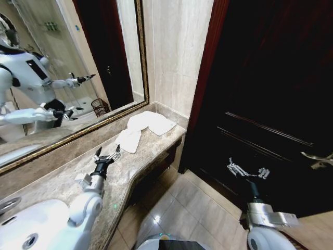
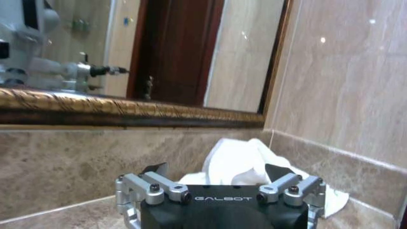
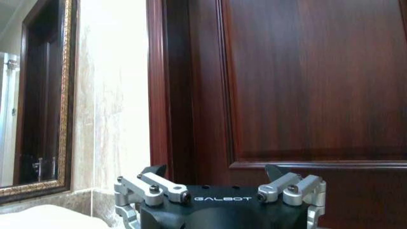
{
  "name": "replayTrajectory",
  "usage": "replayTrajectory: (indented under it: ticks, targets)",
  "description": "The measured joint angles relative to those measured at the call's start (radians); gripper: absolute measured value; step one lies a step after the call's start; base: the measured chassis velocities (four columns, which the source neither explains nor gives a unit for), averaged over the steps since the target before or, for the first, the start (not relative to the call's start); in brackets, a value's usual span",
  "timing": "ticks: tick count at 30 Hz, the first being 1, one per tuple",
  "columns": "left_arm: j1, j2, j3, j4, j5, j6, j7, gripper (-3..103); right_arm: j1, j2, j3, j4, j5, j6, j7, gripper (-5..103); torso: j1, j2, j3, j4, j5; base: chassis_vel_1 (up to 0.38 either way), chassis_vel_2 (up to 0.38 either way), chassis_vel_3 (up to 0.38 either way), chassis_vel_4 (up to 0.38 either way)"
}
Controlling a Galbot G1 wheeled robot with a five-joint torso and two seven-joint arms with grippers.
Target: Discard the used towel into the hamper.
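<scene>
Nearest us, our left end effector [image 1: 106, 154] hovers released over the counter [image 1: 57, 179] just short of the crumpled white towel [image 1: 143, 127] at its far end, so we should centre on a thick fold; right end effector [image 1: 247, 170] hangs released by the door [image 1: 270, 94].

It is a bathroom: a stone bench [image 1: 57, 177] carries a white sink [image 1: 31, 229], under a gold-framed mirror [image 1: 67, 62], beside a dark wooden door [image 1: 260, 78].
</scene>
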Motion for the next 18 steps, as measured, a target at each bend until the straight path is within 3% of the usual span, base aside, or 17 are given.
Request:
replayTrajectory:
  ticks: [9, 13, 18]
  targets:
    - [-0.13, 0.111, 0.078, 0.147, -0.036, 0.011, 0.016, 99, -0.006, 0.031, -0.024, -0.004, -0.035, 0.014, -0.015, 100, 0.0, 0.0, 0.0, 0.0001, -0.0001, 0.0, 0.0, 0.0, 0.0]
    - [-0.186, 0.129, 0.133, 0.21, -0.049, 0.011, 0.016, 99, -0.01, 0.045, -0.03, -0.004, -0.049, 0.016, -0.019, 100, 0.0, 0.0, 0.0, 0.0003, -0.0002, 0.0, 0.0, 0.0, 0.0]
    - [-0.341, 0.123, 0.235, 0.336, -0.05, 0.01, 0.018, 99, -0.017, 0.058, -0.027, -0.007, -0.067, 0.024, -0.02, 100, 0.0, 0.0, 0.0, 0.0001, -0.0001, 0.0, 0.0, 0.0, 0.0]
